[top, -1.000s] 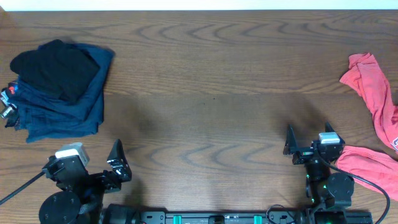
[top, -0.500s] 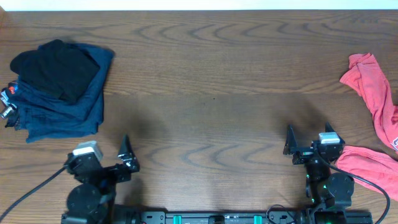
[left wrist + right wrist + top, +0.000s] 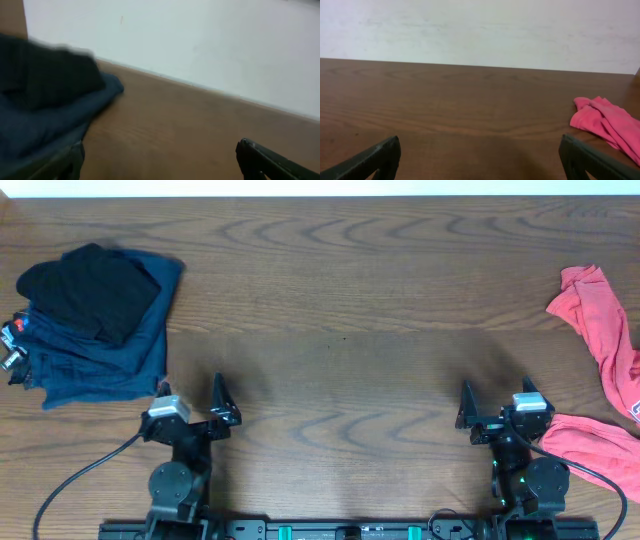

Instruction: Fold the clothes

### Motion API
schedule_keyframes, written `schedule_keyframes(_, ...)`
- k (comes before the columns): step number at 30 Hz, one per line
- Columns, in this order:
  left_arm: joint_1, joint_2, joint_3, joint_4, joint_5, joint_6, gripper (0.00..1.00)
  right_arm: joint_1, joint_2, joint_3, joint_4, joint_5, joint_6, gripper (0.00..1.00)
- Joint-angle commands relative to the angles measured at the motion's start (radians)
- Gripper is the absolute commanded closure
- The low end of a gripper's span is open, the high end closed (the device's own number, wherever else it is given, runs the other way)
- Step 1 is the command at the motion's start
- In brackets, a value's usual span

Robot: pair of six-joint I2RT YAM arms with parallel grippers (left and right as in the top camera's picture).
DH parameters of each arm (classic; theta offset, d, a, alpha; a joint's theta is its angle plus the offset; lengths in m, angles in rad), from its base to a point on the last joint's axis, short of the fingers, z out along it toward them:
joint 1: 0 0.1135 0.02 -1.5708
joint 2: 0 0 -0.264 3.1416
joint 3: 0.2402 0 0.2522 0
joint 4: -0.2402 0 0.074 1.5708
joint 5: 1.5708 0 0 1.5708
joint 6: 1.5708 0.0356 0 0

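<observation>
A folded stack of dark blue clothes (image 3: 100,355) with a black garment (image 3: 90,288) on top lies at the far left; it also shows blurred in the left wrist view (image 3: 45,110). A crumpled red garment (image 3: 608,330) lies at the right edge, with more red cloth (image 3: 590,445) near the front; its far end shows in the right wrist view (image 3: 607,122). My left gripper (image 3: 190,405) is open and empty near the front edge, right of the blue stack. My right gripper (image 3: 495,405) is open and empty, just left of the red cloth.
The brown wooden table (image 3: 340,330) spans the whole view. A white wall (image 3: 480,30) rises behind its far edge. Small red and metal items (image 3: 12,345) peek out at the left of the blue stack.
My left arm has swung right along the front edge, away from the corner, and now faces forward. The right arm and the clothes have not moved.
</observation>
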Motion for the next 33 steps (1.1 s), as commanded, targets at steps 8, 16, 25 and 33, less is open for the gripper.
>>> schedule_keyframes(8, -0.003, -0.008, -0.014, -0.081, 0.034, 0.022, 0.02, -0.013, -0.002, -0.001, -0.004, -0.001, -0.007, 0.01)
schedule_keyframes(16, -0.003, -0.005, -0.014, -0.081, 0.034, 0.022, 0.02, -0.013, -0.002, -0.001, -0.004, -0.001, -0.007, 0.01)
schedule_keyframes(25, -0.003, -0.005, -0.014, -0.081, 0.034, 0.022, 0.02, -0.013, -0.002, -0.001, -0.004, -0.001, -0.007, 0.01)
schedule_keyframes(33, -0.003, -0.005, -0.014, -0.081, 0.034, 0.022, 0.02, -0.013, -0.002, -0.001, -0.004, -0.001, -0.007, 0.01)
